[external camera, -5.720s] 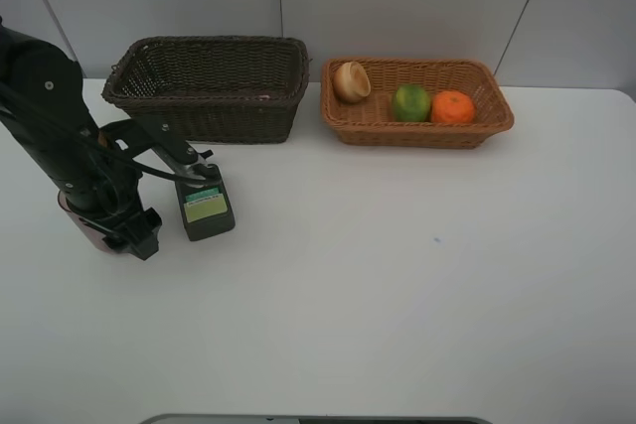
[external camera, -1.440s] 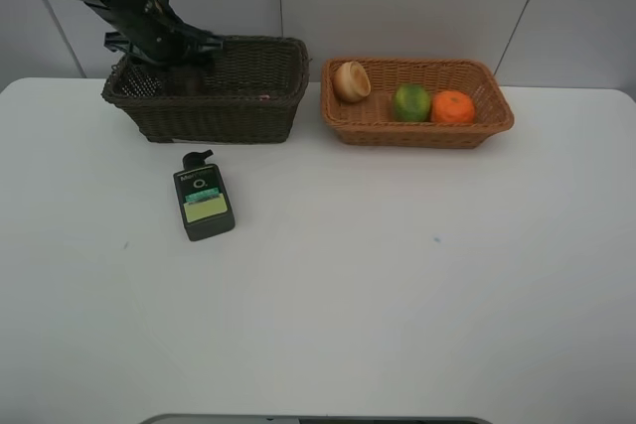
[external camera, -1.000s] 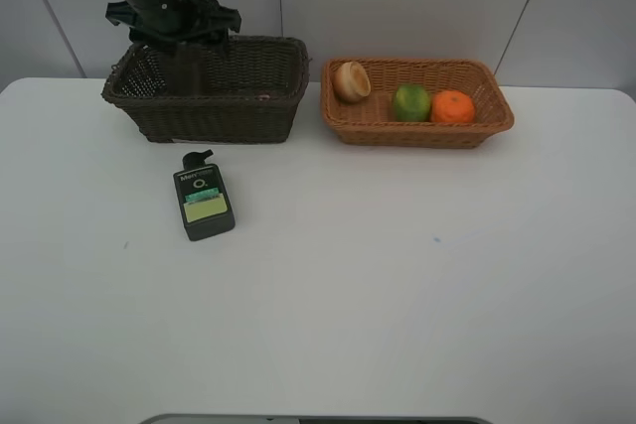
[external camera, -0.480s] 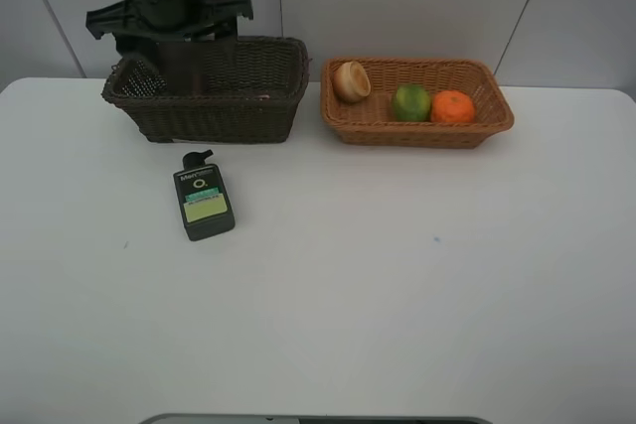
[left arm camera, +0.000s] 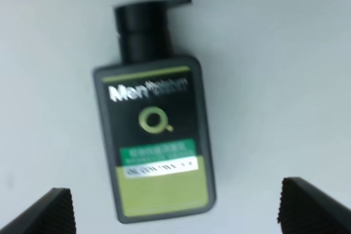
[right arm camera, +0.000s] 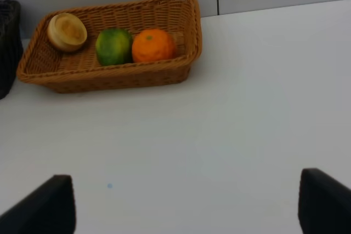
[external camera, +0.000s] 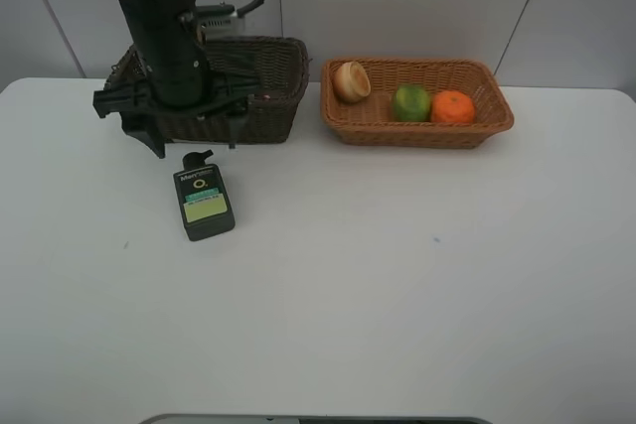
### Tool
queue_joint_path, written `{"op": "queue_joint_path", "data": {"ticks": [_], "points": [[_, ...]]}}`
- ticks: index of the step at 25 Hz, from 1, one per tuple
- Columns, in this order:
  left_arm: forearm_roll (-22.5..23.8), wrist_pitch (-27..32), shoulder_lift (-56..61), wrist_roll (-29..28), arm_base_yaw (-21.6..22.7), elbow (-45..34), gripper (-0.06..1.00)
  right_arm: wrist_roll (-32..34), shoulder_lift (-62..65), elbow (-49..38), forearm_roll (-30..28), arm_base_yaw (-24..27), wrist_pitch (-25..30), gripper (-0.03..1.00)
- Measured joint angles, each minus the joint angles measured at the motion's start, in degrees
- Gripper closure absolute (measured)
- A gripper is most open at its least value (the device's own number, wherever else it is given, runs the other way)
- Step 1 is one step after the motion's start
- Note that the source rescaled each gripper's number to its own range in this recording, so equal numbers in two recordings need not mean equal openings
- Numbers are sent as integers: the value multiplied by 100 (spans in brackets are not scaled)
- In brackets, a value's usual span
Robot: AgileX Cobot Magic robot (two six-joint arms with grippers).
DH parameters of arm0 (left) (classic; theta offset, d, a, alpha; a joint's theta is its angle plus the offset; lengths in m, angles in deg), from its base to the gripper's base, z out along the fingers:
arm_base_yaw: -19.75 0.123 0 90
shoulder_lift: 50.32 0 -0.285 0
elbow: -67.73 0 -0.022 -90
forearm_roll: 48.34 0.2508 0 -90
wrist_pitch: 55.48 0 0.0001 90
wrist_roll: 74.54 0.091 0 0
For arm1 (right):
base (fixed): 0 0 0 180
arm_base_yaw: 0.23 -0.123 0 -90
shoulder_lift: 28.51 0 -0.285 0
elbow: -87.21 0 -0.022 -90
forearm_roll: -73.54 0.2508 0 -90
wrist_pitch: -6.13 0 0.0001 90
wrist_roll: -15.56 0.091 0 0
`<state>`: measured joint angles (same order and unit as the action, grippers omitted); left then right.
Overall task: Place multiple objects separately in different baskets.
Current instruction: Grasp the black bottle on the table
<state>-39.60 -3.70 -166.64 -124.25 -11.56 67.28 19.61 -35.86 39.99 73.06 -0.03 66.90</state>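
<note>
With wide-open, empty jaws the left gripper (left arm camera: 173, 212) hovers over the flat dark-green labelled bottle (left arm camera: 155, 135) lying near the white table's (external camera: 397, 275) left edge, so the next move is probably a descent and grasp of the bottle.

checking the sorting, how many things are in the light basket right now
3, all in the tan basket: a pale round fruit at its left end, a green fruit in the middle, and an orange to the right of it. Nothing appears hidden there.
</note>
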Motion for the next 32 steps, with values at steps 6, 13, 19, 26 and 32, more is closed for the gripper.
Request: {"op": "queue_joint_path", "data": {"ticks": [6,13,19,26,32], "points": [[-243,-168,0,-22,-6,-415,-1,0,0,0,0,0,0,12],[-153,-254,0,-27,-6,-729,-1,0,0,0,0,0,0,12],[-7,-726,2,-106,4,-930,-1,0,0,0,0,0,0,12],[-109,-1495,6,-320,18,-1251,-5,0,0,0,0,0,0,12],[-114,-1587,6,-483,149,-1257,-6,0,0,0,0,0,0,12]]}}
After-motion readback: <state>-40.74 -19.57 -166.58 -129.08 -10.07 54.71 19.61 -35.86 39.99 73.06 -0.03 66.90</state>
